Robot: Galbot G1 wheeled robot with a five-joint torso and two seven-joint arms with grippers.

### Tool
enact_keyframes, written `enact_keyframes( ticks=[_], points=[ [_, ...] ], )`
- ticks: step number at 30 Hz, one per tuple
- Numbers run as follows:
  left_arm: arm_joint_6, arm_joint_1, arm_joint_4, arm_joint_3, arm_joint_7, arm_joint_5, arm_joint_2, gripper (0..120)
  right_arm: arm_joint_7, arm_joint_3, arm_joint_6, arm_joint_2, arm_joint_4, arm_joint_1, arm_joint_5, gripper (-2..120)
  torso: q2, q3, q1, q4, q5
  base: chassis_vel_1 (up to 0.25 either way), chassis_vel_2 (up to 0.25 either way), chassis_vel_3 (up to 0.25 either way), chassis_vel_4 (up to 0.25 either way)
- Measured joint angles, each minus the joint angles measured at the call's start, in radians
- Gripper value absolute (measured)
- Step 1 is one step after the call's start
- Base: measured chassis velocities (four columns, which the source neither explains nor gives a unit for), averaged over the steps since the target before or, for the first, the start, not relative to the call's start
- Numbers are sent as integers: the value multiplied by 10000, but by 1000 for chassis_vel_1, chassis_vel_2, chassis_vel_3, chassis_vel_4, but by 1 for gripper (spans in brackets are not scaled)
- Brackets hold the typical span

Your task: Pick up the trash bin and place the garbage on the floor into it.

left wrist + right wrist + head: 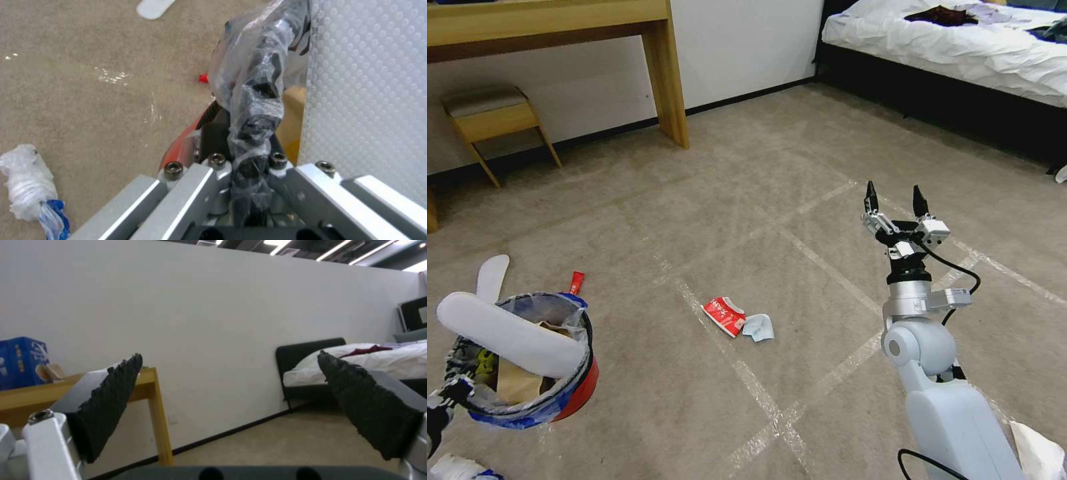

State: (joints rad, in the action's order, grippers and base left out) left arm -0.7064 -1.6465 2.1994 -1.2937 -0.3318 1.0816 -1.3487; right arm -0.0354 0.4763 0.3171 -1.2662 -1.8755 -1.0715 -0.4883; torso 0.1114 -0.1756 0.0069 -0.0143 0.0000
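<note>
Gripping the near rim of the trash bin (577,390), the left gripper (454,390) sits at the lower left of the head view, its fingers closed over the bag-wrapped edge; the left wrist view shows the crumpled clear liner (256,100) pinched between the metal fingers. A white slipper (507,337) lies across the bin's mouth just beyond that gripper, with a brown paper bag (517,380) tucked inside beneath it. Past the bin's far side, a second white slipper (492,277) and a red wrapper (576,283) lie on the floor (760,200). Beside the left gripper, a wad of white plastic (26,183) rests on the carpet.

The right gripper (896,198) is raised above the carpet, well apart from the bin, pointing toward the bed (960,40), with its fingers (111,396) spread wide and nothing between them. Between the two grippers, nearer the right one, a crushed red can (724,315) lies touching a light-blue scrap (759,327).
</note>
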Motion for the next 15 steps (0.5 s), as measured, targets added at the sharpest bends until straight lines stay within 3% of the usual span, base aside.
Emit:
enact_keyframes(
  ticks=[15],
  points=[
    [13,31,-94,-1,21,14,33,0,217,-43,81,-127,152,-29,69,100,0,1,0,0,0,0,0,0,0]
  ],
)
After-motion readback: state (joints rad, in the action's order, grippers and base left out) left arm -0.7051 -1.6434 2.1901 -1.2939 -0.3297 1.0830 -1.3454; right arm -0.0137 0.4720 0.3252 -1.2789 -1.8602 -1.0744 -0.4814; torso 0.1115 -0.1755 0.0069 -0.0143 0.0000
